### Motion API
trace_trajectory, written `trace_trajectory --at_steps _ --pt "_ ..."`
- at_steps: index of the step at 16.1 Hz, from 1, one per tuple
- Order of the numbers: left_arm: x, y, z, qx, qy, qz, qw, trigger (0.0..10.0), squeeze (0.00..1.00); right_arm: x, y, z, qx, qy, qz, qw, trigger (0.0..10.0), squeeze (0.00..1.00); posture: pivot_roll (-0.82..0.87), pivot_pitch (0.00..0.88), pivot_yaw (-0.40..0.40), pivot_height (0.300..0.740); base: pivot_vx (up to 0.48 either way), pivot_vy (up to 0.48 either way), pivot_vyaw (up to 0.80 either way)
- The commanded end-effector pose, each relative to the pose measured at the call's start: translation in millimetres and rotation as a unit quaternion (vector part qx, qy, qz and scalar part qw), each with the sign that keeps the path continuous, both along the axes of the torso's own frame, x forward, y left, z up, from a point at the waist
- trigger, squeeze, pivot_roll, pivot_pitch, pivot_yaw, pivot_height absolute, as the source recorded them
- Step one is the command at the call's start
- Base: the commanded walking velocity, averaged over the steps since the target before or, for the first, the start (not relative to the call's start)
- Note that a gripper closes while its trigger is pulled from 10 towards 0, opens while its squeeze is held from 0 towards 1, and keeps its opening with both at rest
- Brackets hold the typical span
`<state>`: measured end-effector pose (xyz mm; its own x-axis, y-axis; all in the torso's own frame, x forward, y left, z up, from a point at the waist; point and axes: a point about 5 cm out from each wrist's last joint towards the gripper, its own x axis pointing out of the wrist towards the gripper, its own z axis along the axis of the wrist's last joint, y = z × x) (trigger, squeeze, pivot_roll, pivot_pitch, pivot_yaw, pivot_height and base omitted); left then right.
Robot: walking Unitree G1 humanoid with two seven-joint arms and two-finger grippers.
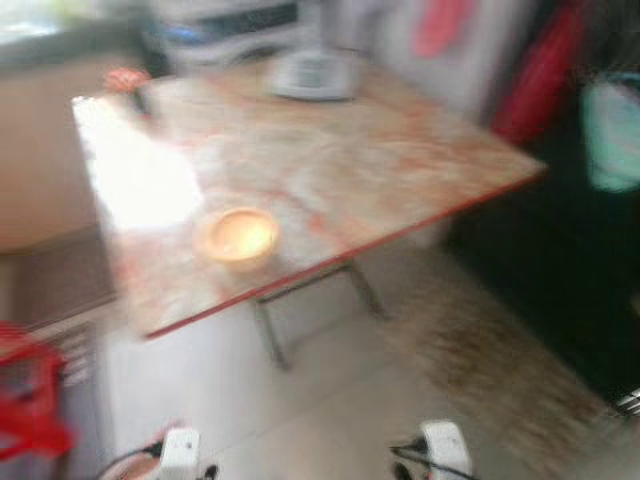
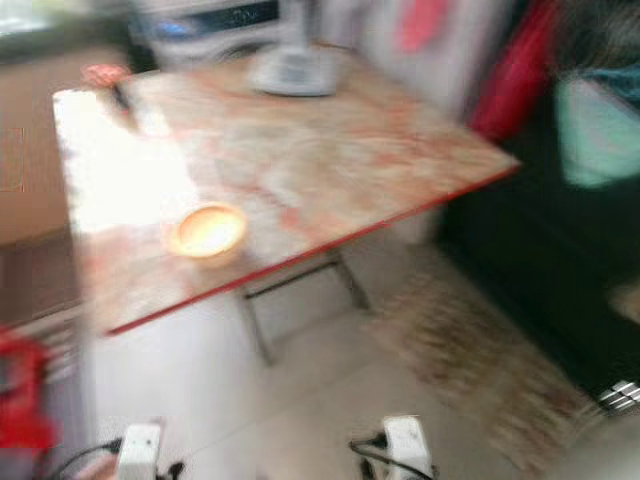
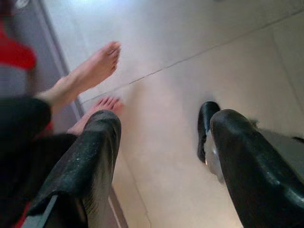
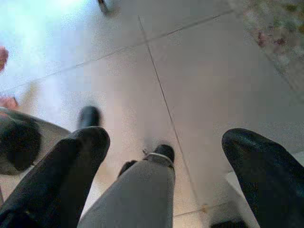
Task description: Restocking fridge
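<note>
While the head views are blurred, a small wooden bowl (image 1: pixel 238 236) sits near the desk's (image 1: pixel 330 160) front edge, at about seven o'clock from its middle. A pale flat object (image 1: pixel 312 74) lies at twelve o'clock. Both arms hang low over the tiled floor (image 4: pixel 199 80): the left gripper (image 3: pixel 164 156) is released, the right gripper (image 4: pixel 164 156) likewise. A person's bare feet (image 3: pixel 92 71) stand beside the left gripper.
</note>
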<state>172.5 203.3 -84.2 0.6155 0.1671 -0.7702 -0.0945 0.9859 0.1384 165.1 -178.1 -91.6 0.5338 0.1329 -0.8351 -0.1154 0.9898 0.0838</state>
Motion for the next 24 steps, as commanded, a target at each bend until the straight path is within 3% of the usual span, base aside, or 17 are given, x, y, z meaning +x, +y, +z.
trace_trajectory --at_steps 1,4,6,8,10,14,17,19,20,21,22,24 --pt "4.7 5.5 3 0.009 -0.010 0.007 1.000 10.0 0.00 1.3 6.2 0 0.007 0.001 0.009 1.000 10.0 0.00 -0.13 0.098 -0.022 0.740 0.000 0.000 0.80" --pt "32.9 7.3 22 0.026 -0.087 0.000 0.996 10.0 0.00 1.0 6.4 0 0.002 0.001 0.020 1.000 10.0 0.00 -0.12 0.096 -0.023 0.740 0.000 0.000 0.00" --pt "61.6 6.6 48 0.044 -0.193 0.002 0.980 10.0 0.00 -0.4 5.9 -1 0.000 0.004 0.025 1.000 10.0 0.00 -0.10 0.093 -0.028 0.740 0.000 0.000 0.00" --pt "73.1 -3.9 64 0.045 -0.255 -0.010 0.966 10.0 0.00 -1.4 5.1 -1 0.000 0.007 0.026 1.000 10.0 0.00 -0.10 0.086 -0.027 0.740 0.000 0.000 0.00" --pt "68.5 -13.3 67 0.044 -0.284 -0.025 0.958 10.0 0.00 -2.2 4.9 -1 0.002 0.010 0.027 1.000 10.0 0.00 -0.10 0.079 -0.022 0.740 0.000 0.000 0.00" --pt "46.4 -21.6 79 0.055 -0.352 -0.048 0.933 10.0 0.00 -0.7 -2.4 0 0.007 0.010 0.013 1.000 10.0 0.00 -0.11 0.069 -0.023 0.740 0.000 0.000 0.00" --pt "46.9 -19.2 108 0.070 -0.423 -0.028 0.903 10.0 0.00 2.8 -17.2 3 -0.007 0.010 -0.023 1.000 10.0 0.00 -0.10 0.061 -0.031 0.740 0.000 0.000 0.00" --pt "55.8 -30.9 147 0.123 -0.498 -0.105 0.852 10.0 0.00 4.5 -18.3 3 -0.010 0.008 -0.027 1.000 10.0 0.00 -0.11 0.058 -0.030 0.740 0.000 0.000 0.00" --pt "56.5 -31.5 151 0.127 -0.506 -0.109 0.846 10.0 0.00 4.7 -18.2 4 -0.010 0.007 -0.028 1.000 10.0 0.00 -0.11 0.058 -0.030 0.740 0.000 0.000 0.00" --pt "60.1 -38.1 164 0.136 -0.528 -0.139 0.826 10.0 0.00 7.1 -19.8 5 -0.007 0.004 -0.046 0.999 10.0 0.00 -0.11 0.059 -0.032 0.740 0.000 0.000 0.00" --pt "63.2 -41.8 172 0.137 -0.540 -0.148 0.817 10.0 0.00 8.4 -20.6 5 -0.005 0.003 -0.050 0.999 10.0 0.00 -0.10 0.060 -0.034 0.740 0.000 0.000 0.00" --pt "67.6 -42.5 182 0.137 -0.551 -0.143 0.810 10.0 0.00 8.8 -20.7 6 -0.005 0.004 -0.048 0.999 10.0 0.00 -0.10 0.069 -0.037 0.740 0.000 0.000 0.00"
